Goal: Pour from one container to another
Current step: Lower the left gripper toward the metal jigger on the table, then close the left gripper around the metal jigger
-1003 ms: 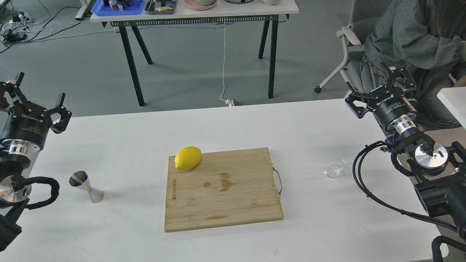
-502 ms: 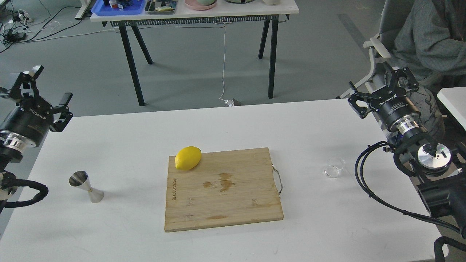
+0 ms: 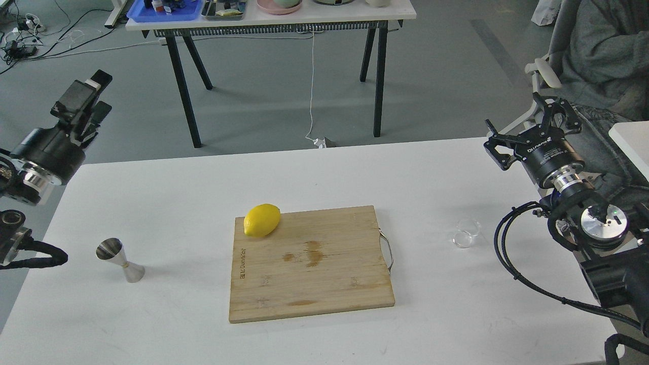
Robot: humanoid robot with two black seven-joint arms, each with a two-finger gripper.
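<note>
The small clear glass cup [image 3: 466,233] stands upright on the white table [image 3: 431,172], right of the cutting board. The steel jigger [image 3: 120,260] stands at the table's left side, tilted mouth up toward me. My right gripper [image 3: 526,128] is open and empty, held over the table's far right edge, above and behind the cup. My left gripper [image 3: 96,94] is raised off the table's far left corner, turned nearly side-on, fingers apart and empty, well above and behind the jigger.
A bamboo cutting board [image 3: 309,263] with a metal handle lies mid-table, and a lemon [image 3: 261,220] rests on its far left corner. A seated person [image 3: 598,56] is behind the right arm. Another table [image 3: 268,20] stands farther back.
My left gripper has risen, moved right and rolled from face-on to side-on. The right gripper stayed essentially still. The seated person moved right.
</note>
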